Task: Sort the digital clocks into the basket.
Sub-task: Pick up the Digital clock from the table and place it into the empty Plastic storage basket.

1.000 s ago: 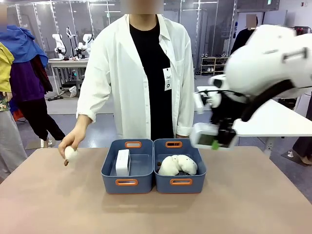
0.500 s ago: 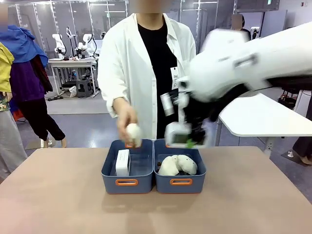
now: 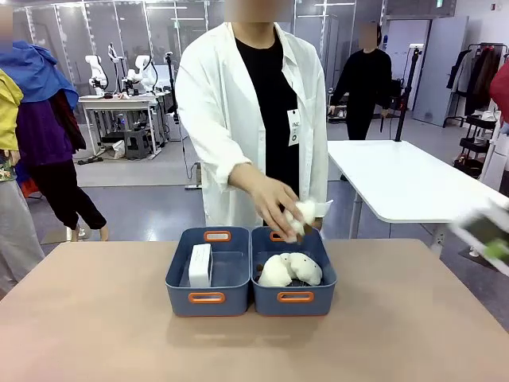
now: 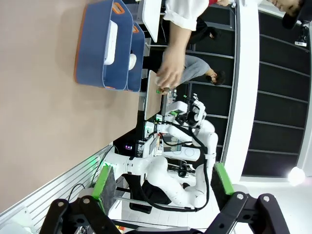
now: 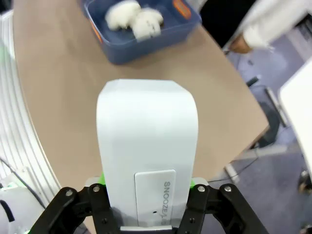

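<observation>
Front view across table, wrist views farther off, sharing plush-toy bin

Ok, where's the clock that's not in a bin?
Clamped in the right gripper, at the front view's right edge; its wrist view shows the clock above the table, toy bin beyond.

Clock in basket; 2nd clock gripped.

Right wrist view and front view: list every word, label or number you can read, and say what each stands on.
"SNOOZE": printed sideways on the button panel of the white rounded plastic digital clock held in the right claw.
White badge on the person's white coat: the print is too small to read.
</observation>
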### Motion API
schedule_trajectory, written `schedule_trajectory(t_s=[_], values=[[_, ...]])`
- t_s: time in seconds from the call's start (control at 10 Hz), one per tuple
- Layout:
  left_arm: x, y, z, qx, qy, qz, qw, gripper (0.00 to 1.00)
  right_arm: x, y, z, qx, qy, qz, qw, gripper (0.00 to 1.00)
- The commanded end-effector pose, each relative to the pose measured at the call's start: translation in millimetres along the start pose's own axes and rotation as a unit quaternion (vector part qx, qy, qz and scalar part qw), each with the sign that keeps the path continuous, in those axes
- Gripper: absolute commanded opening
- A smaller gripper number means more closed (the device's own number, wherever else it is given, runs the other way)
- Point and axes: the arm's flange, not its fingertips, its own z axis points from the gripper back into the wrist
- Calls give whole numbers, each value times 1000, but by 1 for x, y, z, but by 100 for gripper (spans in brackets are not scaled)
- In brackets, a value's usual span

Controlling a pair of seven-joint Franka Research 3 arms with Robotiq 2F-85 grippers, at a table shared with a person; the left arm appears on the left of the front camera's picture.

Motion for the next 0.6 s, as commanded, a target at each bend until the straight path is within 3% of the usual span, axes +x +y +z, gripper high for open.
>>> schedule_trajectory(t_s=[0.0, 0.1, 0.2, 0.5], values=[[-5, 0, 3, 4, 4, -4, 1000, 100, -106, -21, 56, -15, -68, -53, 996, 7], [-5, 0, 3, 4, 4, -4, 1000, 100, -148, -31, 78, -27, -117, -94, 988, 7], [-5, 0, 3, 4, 4, -4, 1000, 100, -170, -38, 83, -34, -132, -120, 983, 7], [-5, 0, 3, 4, 4, -4, 1000, 100, -148, -45, 70, -12, -112, -84, 990, 7]])
